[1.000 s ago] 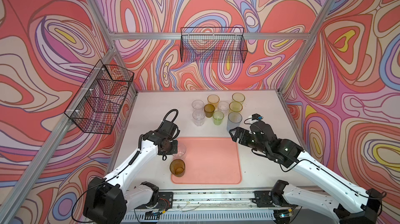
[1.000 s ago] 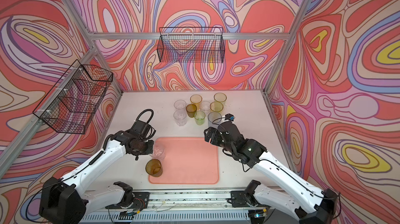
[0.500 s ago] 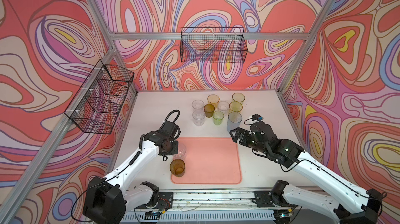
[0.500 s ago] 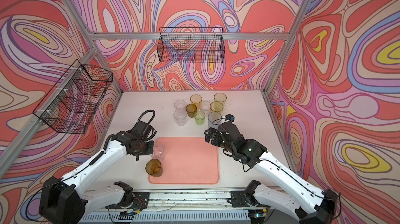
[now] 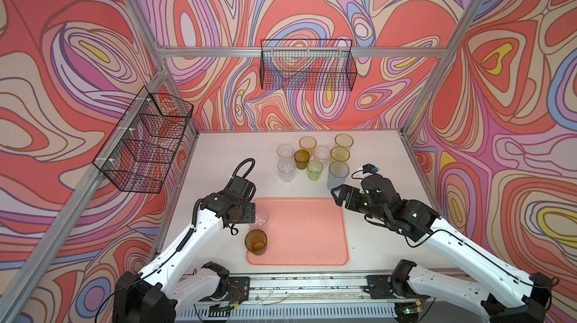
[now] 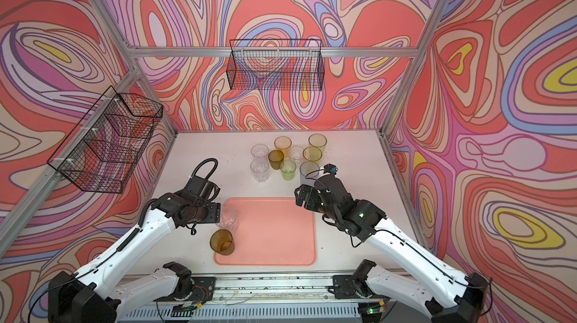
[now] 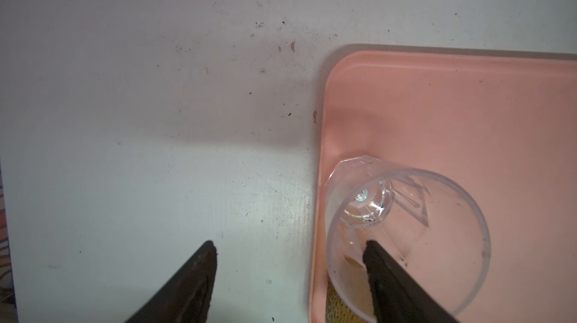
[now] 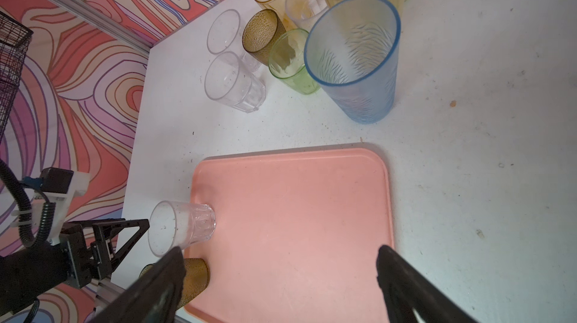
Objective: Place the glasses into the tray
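Left gripper [image 7: 290,246]: jaws newly spread wide, clear glass [image 5: 261,216] let go, standing at the tray's [image 5: 306,230] left edge just beyond the brown glass [image 5: 256,241]; two placed, nine waiting beyond; right gripper [image 8: 279,249] wide, empty, near the blue glass [image 5: 338,174]

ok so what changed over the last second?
The left hand opened and let go of the clear glass, which stands at the left edge of the tray, one finger over its mouth. The arm barely moved. Unchanged: right hand open by the blue glass, amber glass on the tray, other glasses behind it.
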